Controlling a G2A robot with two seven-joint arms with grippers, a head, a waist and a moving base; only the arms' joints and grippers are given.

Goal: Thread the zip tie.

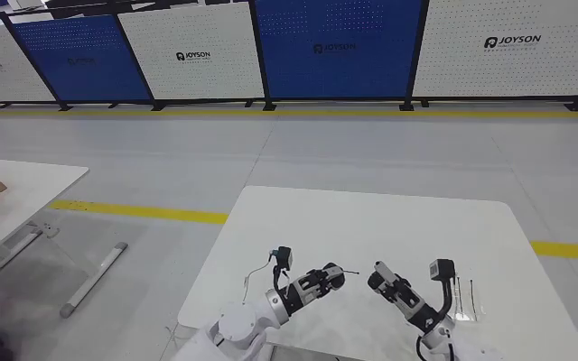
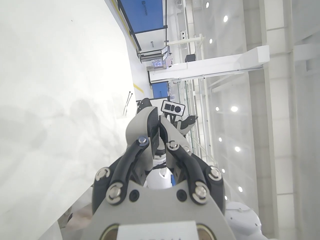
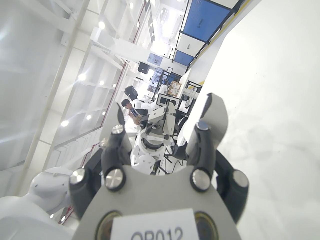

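Looking down from the top view, both arms sit low at the near edge of the white desk, tips aimed at each other with a small gap between them. From up there you get a thin dark strip, the zip tie, poking out of the left gripper toward the right gripper. It's too fine for me to make out which end is sticking out. The left wrist view gives the close look at the left gripper. Its fingers are pressed together, dark pads flat against each other, up off the desk. Further along that view you can spot the spare zip ties lying flat on the desk, near its right edge in the top view, right beside the right arm. The right wrist view shows the right gripper with its fingers spread wide apart, nothing between them and not touching anything, hanging beside the desk surface.
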